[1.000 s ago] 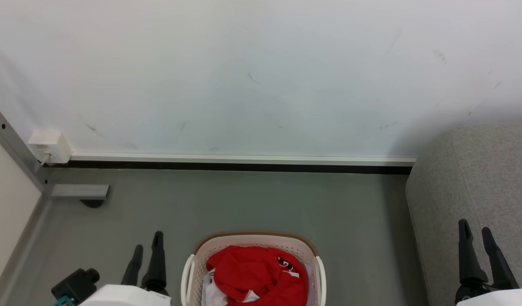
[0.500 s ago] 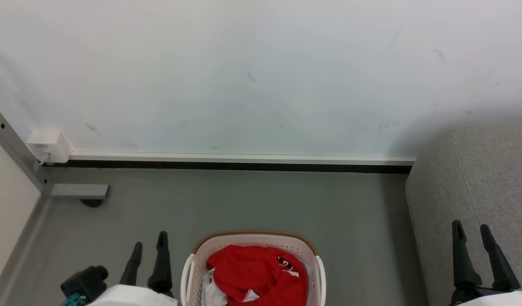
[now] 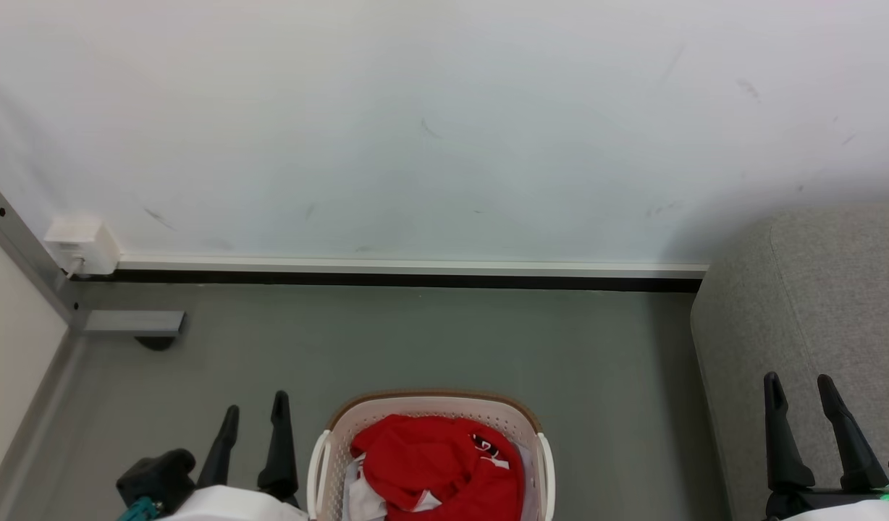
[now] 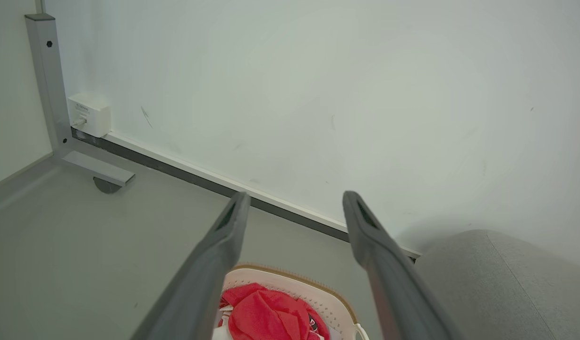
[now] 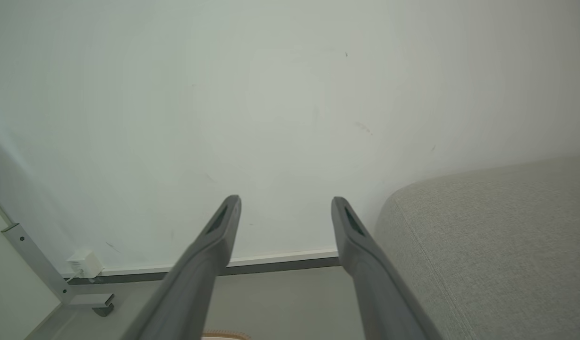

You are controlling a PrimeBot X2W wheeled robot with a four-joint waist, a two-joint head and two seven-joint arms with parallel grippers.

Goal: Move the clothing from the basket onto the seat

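Clothing (image 3: pixel 434 463) of bright red jersey fabric, with black-and-white lettering and a scrap of white cloth, is lying crumpled inside the oval cream-white perforated plastic laundry basket (image 3: pixel 321 463) with a brown rim. That basket is sitting on the smooth grey floor (image 3: pixel 415 340) between the two sets of jaws, just to the right of the left ones and well to the left of the right ones. Seen along the left fingers, it is showing below and between them. The large grey woven-fabric seat (image 3: pixel 814 289) is rising by the right jaws.

The clothing is looking light, limp and thin, so it is likely going to sag and drag neighbouring pieces along rather than lifting as one. A raised fold near the middle of the heap is looking like the best place to pinch. It is deep enough to gather several layers and clear of the basket wall, whose holes could be catching a fingertip.

The left gripper (image 3: pixel 255 402) is hanging beside the basket with its jaws spread wide and nothing between them, fingers pointing toward the white wall (image 3: pixel 444 130). The right gripper (image 3: pixel 798 378) is hovering in the same pose, jaws parted and empty.
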